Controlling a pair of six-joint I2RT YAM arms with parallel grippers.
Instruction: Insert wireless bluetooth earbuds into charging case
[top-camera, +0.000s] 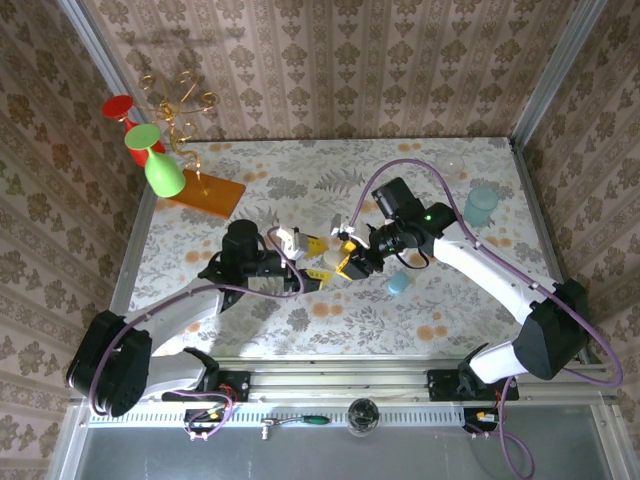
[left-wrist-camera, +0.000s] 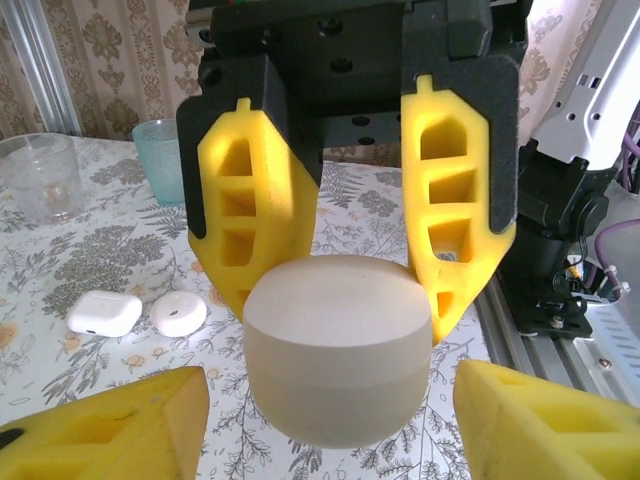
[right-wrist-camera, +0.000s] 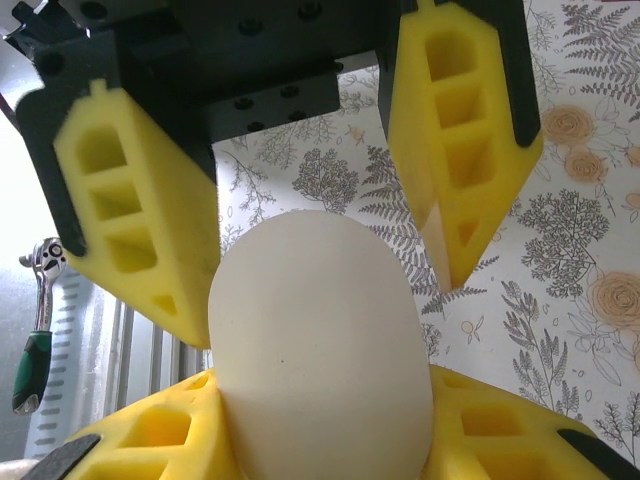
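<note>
A white egg-shaped item (top-camera: 325, 262) hangs above the middle of the table between both grippers. My right gripper (right-wrist-camera: 320, 400) is shut on the egg-shaped item (right-wrist-camera: 320, 340), its yellow pads pressed against both sides. My left gripper (left-wrist-camera: 330, 400) is open, and its yellow fingertips (left-wrist-camera: 110, 425) stand clear of the egg-shaped item (left-wrist-camera: 338, 350). Seen from above, my left gripper (top-camera: 312, 272) and my right gripper (top-camera: 347, 262) face each other closely. A small white pillow-shaped box lies closed on the table. The earbuds are out of view.
A round white disc (left-wrist-camera: 180, 314) lies beside the pillow-shaped box. A teal cup (top-camera: 481, 205) and a clear cup (top-camera: 455, 165) stand at the back right. A light-blue capsule (top-camera: 398, 282) lies under the right arm. Green and red goblets (top-camera: 160, 165) hang upside down on a gold rack at the back left, by an orange board (top-camera: 205, 190).
</note>
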